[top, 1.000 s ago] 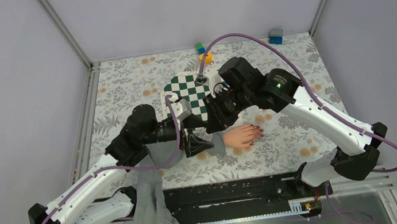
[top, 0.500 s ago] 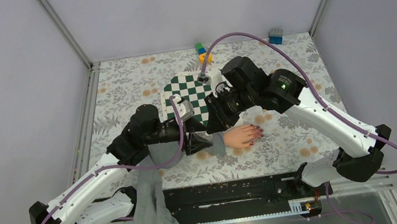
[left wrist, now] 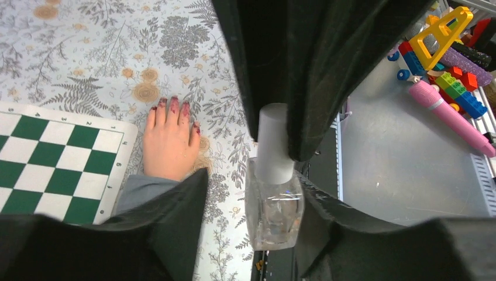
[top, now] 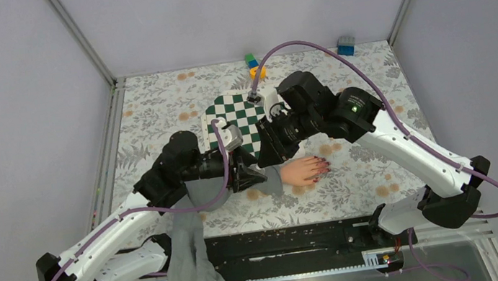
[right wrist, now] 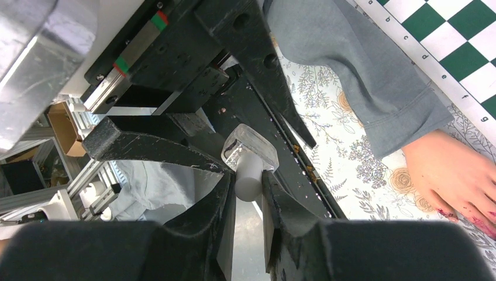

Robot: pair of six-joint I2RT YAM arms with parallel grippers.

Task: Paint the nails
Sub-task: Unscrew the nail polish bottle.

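Several dark red nails (left wrist: 173, 105) tip the hand (left wrist: 169, 146) lying flat on the counter (left wrist: 88, 58), left of centre in the left wrist view, beside the chessboard (left wrist: 52, 170). Lower centre, the left tool (left wrist: 254, 199) is closing around the clear bottle (left wrist: 274, 216); the right tool (right wrist: 248, 187) pinches its white cap (right wrist: 245, 172). Best twist the cap squarely, bottle steady, then lift straight out.

Left gripper (top: 254, 176) and right gripper (top: 267, 154) tip to tip, only the right clamped.
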